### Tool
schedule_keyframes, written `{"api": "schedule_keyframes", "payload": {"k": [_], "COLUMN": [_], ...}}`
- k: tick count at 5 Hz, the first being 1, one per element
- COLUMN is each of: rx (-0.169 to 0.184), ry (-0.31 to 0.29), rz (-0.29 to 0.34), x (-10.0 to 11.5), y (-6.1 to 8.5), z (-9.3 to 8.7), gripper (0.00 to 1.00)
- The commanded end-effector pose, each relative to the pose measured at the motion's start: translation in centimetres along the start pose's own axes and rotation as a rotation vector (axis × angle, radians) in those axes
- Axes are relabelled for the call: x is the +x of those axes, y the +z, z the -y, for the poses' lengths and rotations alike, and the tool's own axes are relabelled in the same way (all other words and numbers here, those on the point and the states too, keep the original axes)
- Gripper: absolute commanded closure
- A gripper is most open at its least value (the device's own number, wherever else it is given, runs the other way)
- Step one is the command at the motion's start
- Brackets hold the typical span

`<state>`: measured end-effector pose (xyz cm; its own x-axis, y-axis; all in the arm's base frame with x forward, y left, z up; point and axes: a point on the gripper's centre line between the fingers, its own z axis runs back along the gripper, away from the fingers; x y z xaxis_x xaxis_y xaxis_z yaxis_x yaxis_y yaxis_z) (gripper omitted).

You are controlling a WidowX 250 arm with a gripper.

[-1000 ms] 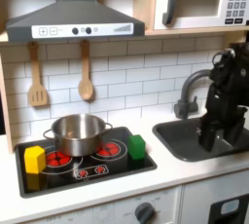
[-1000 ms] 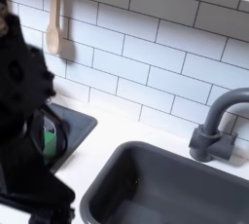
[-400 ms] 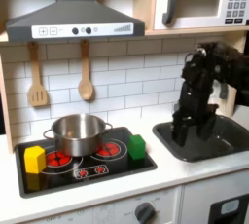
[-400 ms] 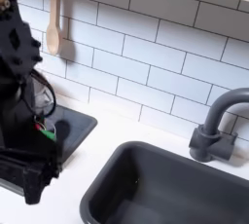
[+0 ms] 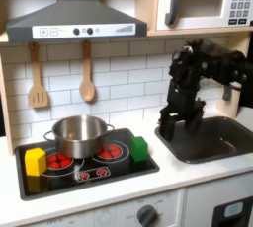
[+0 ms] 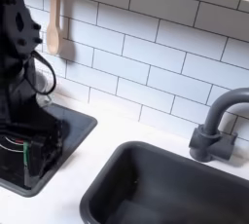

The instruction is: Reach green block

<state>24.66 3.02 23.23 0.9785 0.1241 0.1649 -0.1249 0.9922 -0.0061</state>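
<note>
**A:** The green block [image 5: 140,149] — where do you have it in the first exterior view?

**B:** It sits on the black stove top [image 5: 59,180], at the edge nearest the sink [image 5: 222,147], on the first exterior view's right of the red burners. It rests flat, with one face toward the camera. It is close to cubic, perhaps slightly taller than wide, so I would not claim a real long axis. My gripper [image 5: 169,124] hangs above the counter strip between stove and sink, apart from the block and higher than it. My fingers are spread, not closed; they read as two separate dark shapes.

**A:** What could go wrong from there?

**B:** I judge that if I come in low and sideways, I could shove the block across the smooth stove top toward the steel pot [image 5: 79,134] instead of stopping over it. The yellow block [image 5: 36,161] is well apart at the far side, so confusing the two is unlikely.

**A:** And in the second exterior view?

**B:** My gripper [image 6: 33,158] is low over the stove top's corner, and the green block I cannot make out for certain behind it. That is the second risk: my own arm hides the target, so a descent could land on its edge and tip it.
</note>
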Motion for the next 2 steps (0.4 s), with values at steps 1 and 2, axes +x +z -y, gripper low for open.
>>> {"api": "schedule_keyframes", "payload": {"k": [1, 2], "rx": [0.005, 0.011], "ry": [0.021, 0.024], "rz": [0.006, 0.014], "x": [3.1, 4.3], "y": [-0.7, -1.1], "z": [-1.6, -2.4], "gripper": [0.0, 0.0]}}
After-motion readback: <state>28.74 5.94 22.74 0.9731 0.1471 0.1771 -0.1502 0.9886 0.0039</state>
